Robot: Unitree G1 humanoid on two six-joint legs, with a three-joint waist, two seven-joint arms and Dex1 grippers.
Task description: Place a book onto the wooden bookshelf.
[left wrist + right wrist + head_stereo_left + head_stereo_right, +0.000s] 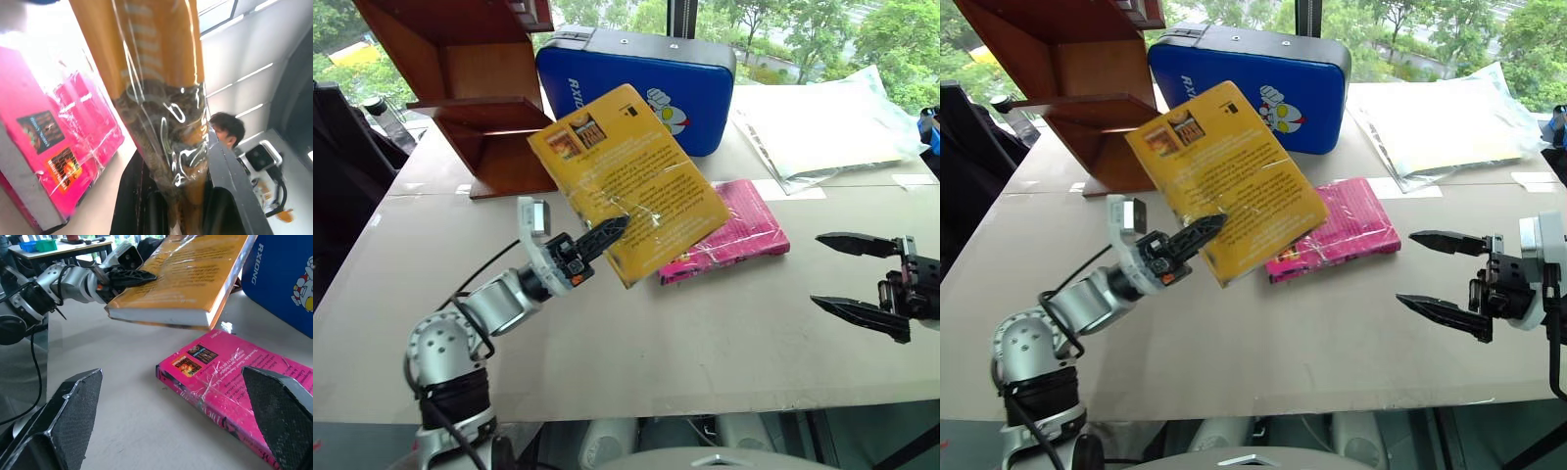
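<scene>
- Our left gripper is closed tight on the yellow book, pinching it at its lower edge.
- The yellow book is up in the air, off the table. It is tilted, with its cover facing up and toward us.
- The cover has small pictures near one corner and rows of black writing. Shiny clear wrap goes around the book.
- From the right wrist view we see the book's white page edges and the black fingers clamped on it.
- The yellow book hangs partly over the pink book. The two are not touching.
- The pink book lies flat on the table. It is also in shiny wrap.
- The wooden shelf stands on the table, behind the yellow book and to its left. The book is not in the shelf yet.
- A blue case stands right behind the yellow book, just beside the shelf. It has a cartoon picture on it.
- A clear plastic bag lies on the table, to the right of the blue case.
- Our right gripper is to the right of the yellow book, well apart from it. Its two black fingers are spread wide and hold nothing.
- In the left wrist view a person is in the room behind the book.
</scene>
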